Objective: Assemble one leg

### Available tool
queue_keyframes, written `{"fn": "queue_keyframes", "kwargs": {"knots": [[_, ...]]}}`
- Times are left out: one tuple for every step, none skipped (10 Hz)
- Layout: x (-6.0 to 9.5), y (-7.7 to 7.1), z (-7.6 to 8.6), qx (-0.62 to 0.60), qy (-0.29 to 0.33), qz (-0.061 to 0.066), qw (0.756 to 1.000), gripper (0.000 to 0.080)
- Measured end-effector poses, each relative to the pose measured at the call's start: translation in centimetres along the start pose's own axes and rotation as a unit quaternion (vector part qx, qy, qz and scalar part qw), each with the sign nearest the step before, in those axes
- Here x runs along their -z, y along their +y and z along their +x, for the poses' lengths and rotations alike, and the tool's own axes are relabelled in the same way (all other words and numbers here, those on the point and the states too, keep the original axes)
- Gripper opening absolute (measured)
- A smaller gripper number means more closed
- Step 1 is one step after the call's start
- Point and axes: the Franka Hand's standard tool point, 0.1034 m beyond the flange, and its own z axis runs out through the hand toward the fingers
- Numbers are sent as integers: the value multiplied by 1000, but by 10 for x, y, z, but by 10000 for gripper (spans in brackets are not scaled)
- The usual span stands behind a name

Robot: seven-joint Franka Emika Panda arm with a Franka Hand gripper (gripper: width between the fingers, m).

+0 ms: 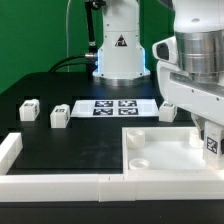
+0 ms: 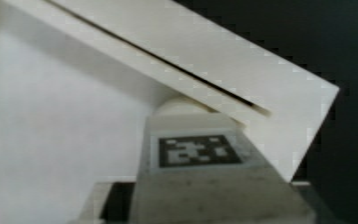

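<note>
My gripper (image 1: 207, 133) is shut on a leg (image 1: 211, 146), a small white block with a black-and-white marker. It holds the leg upright over the near right corner of the large white square panel (image 1: 160, 150). In the wrist view the leg (image 2: 197, 150) fills the space between the jaws of the gripper (image 2: 202, 208), with the panel's raised corner rim (image 2: 247, 80) just beyond it. Whether the leg's lower end touches the panel is hidden. Three more legs stand on the table: two on the exterior view's left (image 1: 27, 110) (image 1: 59, 117), one (image 1: 166, 113) behind the panel.
The marker board (image 1: 112, 108) lies at mid table in front of the robot base (image 1: 118, 50). Long white bars (image 1: 60, 182) run along the front edge and turn up at the exterior view's left (image 1: 9, 150).
</note>
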Motion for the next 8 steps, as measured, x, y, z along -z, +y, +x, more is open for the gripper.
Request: {"fn": "queue_keyframes", "kwargs": {"knots": [[0, 0, -1, -41, 0, 0, 999, 287], [0, 0, -1, -52, 0, 0, 999, 288], [0, 0, -1, -42, 0, 0, 999, 288], [0, 0, -1, -28, 0, 0, 1000, 478], [0, 0, -2, -28, 0, 0, 1000, 610], [0, 0, -3, 16, 2, -2, 1000, 637], [1, -1, -5, 77, 2, -1, 997, 637], [2, -1, -4, 151, 2, 0, 989, 647]]}}
